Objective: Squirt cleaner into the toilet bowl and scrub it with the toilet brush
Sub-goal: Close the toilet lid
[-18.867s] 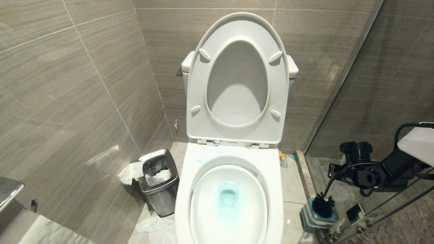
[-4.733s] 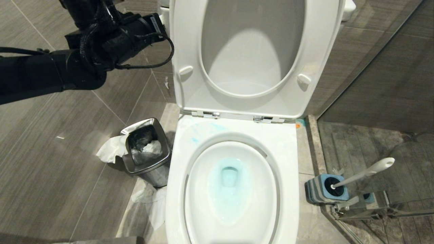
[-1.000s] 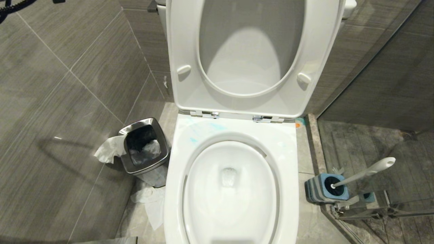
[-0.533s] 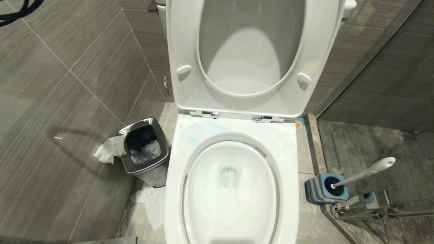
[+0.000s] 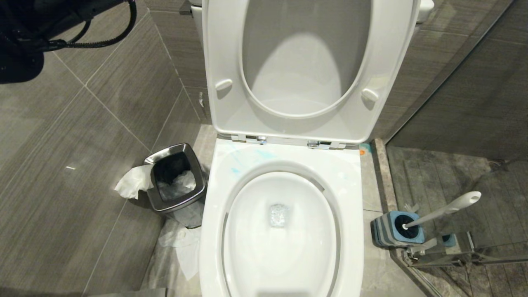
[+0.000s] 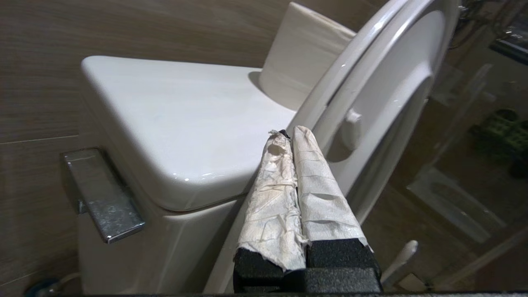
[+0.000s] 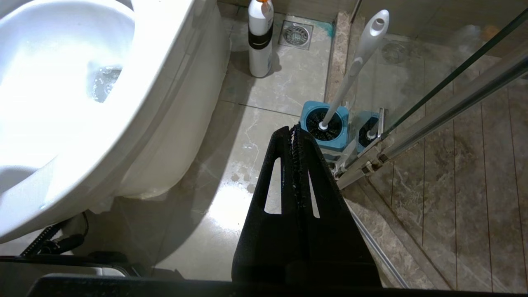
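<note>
Left gripper (image 6: 292, 138) closed, empty, beside raised seat (image 6: 371, 82); right gripper (image 7: 293, 132) closed, empty, near toilet brush (image 7: 354, 62). Risk judged: seat knocked down, covering toilet bowl (image 5: 280, 173).

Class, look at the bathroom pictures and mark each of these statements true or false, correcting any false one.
1. The toilet brush stands in its holder on the floor beside the toilet bowl. True.
2. The toilet seat is folded down over the bowl. False: seat and lid stand raised against the tank.
3. The left gripper is shut, its fingers wrapped in pale tape, up near the tank and flush lever. True.
4. The right gripper holds the brush handle. False: it is shut on nothing, above the floor short of the holder.
5. The waste bin lies tipped on its side. False: it stands upright, with paper around it.
</note>
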